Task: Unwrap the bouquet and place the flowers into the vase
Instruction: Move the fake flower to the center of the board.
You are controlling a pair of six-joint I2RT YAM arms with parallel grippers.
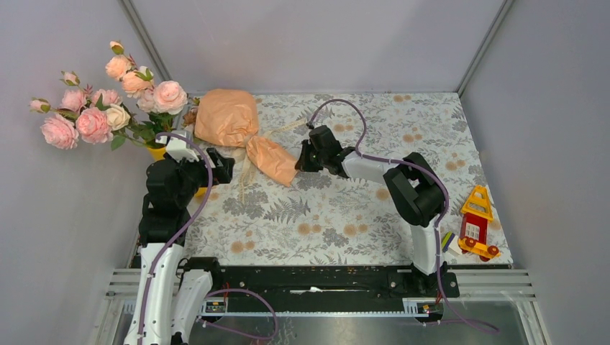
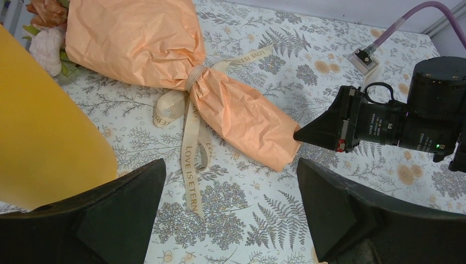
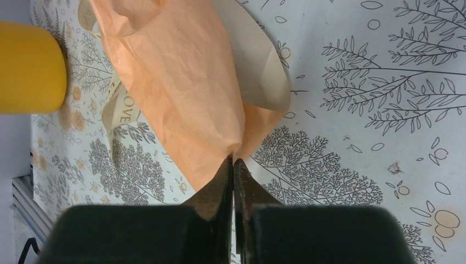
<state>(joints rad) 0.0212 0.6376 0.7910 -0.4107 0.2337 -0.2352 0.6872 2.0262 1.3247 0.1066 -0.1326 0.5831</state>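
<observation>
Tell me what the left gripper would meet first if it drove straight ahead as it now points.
Probably the narrow wrapped end of the bouquet, lying across the line of the left gripper; the ribbon tail lying nearer might brush first, depth being unclear.

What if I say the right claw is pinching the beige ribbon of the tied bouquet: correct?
No. The right gripper is shut on the narrow paper tip of the bouquet, not the ribbon, as the right wrist view shows. The bouquet is indeed tied.

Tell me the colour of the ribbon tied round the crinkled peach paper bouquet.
Beige ribbon with darker printed lettering, clearest in the left wrist view.
</observation>
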